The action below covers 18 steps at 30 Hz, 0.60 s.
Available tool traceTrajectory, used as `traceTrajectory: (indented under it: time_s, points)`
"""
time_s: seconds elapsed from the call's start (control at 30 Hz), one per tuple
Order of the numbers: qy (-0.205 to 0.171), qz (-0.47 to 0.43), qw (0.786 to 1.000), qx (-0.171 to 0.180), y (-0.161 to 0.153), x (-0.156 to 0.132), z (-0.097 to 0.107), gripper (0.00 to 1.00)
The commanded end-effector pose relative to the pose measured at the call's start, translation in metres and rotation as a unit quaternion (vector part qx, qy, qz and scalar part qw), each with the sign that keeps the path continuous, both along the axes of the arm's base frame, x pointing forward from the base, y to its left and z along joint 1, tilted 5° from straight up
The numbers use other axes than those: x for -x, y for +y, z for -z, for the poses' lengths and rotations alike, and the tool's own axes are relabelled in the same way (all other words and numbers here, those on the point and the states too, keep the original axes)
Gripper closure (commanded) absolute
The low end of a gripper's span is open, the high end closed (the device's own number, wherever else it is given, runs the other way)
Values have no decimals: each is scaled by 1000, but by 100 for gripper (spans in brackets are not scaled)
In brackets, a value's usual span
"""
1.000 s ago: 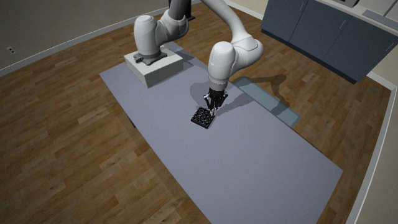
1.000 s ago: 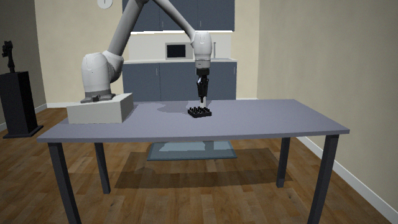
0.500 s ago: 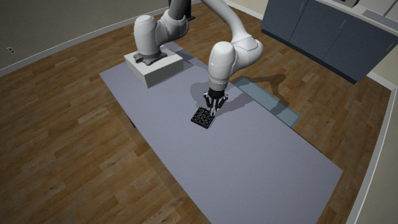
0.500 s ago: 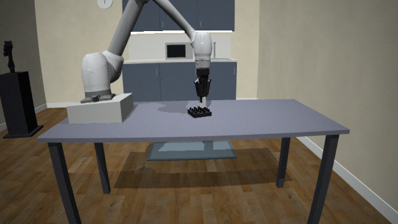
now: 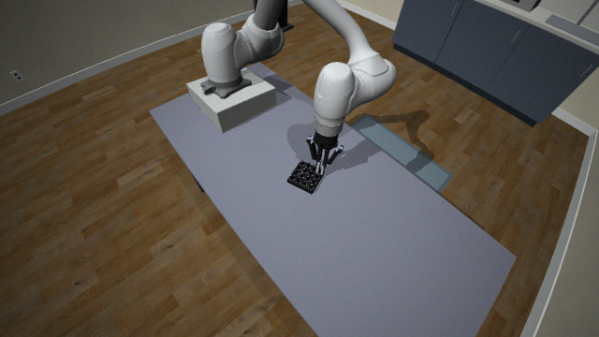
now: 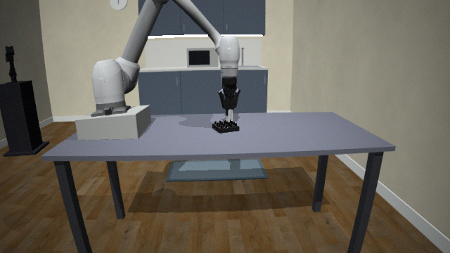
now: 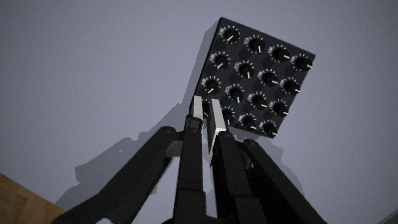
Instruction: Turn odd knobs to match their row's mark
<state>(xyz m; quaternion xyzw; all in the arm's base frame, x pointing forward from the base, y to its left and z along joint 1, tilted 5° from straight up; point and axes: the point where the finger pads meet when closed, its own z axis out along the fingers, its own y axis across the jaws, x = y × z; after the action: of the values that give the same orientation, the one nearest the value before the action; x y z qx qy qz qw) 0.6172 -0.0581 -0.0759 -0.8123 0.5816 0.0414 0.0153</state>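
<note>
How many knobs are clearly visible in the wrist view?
15: four in each of three rows on the knob box, three in the row nearest the gripper; its corner knob is hidden by the fingers.

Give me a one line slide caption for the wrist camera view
Narrowly closed hand poised at a corner knob of the black sixteen-knob box on the grey table.

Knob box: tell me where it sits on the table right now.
In the top view the knob box stands near the middle of the grey table, directly beneath the end effector, down the table from the arm's white pedestal.
</note>
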Motion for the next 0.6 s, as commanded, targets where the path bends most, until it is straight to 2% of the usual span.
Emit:
traceTrajectory:
  time_s: [0.0, 0.57]
  points:
    - [3, 30, 1000, 3, 0, 0, 0, 95]
    - [6, 84, 996, 6, 0, 0, 0, 95]
